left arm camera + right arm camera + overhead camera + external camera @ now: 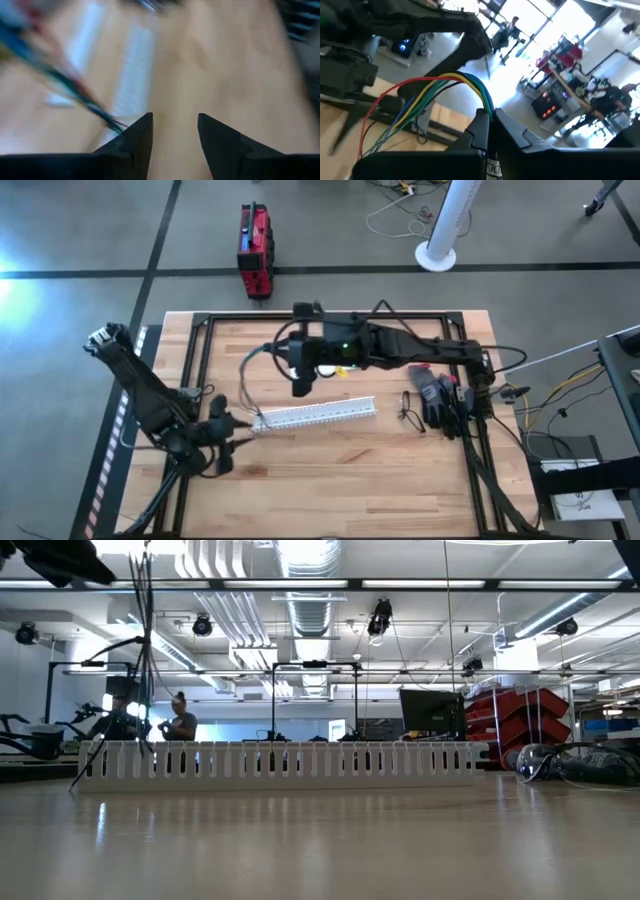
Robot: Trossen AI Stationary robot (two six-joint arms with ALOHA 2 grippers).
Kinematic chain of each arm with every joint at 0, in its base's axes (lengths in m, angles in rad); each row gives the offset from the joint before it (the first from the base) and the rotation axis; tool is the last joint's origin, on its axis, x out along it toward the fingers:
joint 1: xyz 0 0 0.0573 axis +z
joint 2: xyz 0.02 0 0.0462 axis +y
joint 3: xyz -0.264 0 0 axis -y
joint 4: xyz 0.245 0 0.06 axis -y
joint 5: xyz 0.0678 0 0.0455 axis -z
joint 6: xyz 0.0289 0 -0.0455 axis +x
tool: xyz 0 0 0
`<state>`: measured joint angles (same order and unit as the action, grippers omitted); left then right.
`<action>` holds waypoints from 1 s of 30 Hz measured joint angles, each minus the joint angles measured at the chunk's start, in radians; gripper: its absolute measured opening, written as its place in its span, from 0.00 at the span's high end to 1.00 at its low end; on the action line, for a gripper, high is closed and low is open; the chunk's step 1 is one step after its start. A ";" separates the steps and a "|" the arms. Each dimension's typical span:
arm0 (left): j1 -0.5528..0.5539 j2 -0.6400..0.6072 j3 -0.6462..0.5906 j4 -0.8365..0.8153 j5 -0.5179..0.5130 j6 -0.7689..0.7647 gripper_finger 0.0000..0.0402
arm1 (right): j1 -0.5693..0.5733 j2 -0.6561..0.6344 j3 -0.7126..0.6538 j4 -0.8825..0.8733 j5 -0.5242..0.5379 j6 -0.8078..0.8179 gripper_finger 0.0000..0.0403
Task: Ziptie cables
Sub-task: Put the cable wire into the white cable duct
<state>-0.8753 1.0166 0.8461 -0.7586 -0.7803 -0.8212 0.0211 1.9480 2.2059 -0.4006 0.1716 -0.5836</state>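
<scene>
The white slotted duct point(315, 414) lies at the middle of the worktop point(330, 470), its long axis running from about 9 o'clock to 3 o'clock in the high view. In the low view it stands as a row of upright white fingers point(280, 762) with nothing visibly laid inside.

The cables point(435, 92) are a bundle of red, yellow, green and blue wires. They arch up from the duct's 9 o'clock end toward the right claw point(489, 122), which is pinched tight on them above the worktop, at 12 o'clock from the duct.

The left claw point(174, 135) sits low just off the duct's 9 o'clock end, narrowly parted, with the wires passing just beside one finger.

A heap of dark cords point(437, 402) lies at 3 o'clock from the duct.
</scene>
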 joint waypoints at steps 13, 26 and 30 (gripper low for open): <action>-0.001 -0.079 0.284 -0.306 0.346 -0.113 0.79 | -0.040 0.124 0.000 0.212 -0.098 0.037 0.99; -0.001 -0.061 0.240 -0.315 0.264 -0.039 0.85 | -0.072 0.175 -0.001 0.212 -0.063 0.080 0.99; -0.001 -0.046 0.177 -0.315 0.248 -0.086 0.86 | -0.089 0.171 -0.001 0.016 -0.057 0.151 0.99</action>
<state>-0.8761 0.9704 1.0229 -1.0734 -0.5321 -0.9070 -0.0675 2.1193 2.2051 -0.3842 0.1145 -0.4330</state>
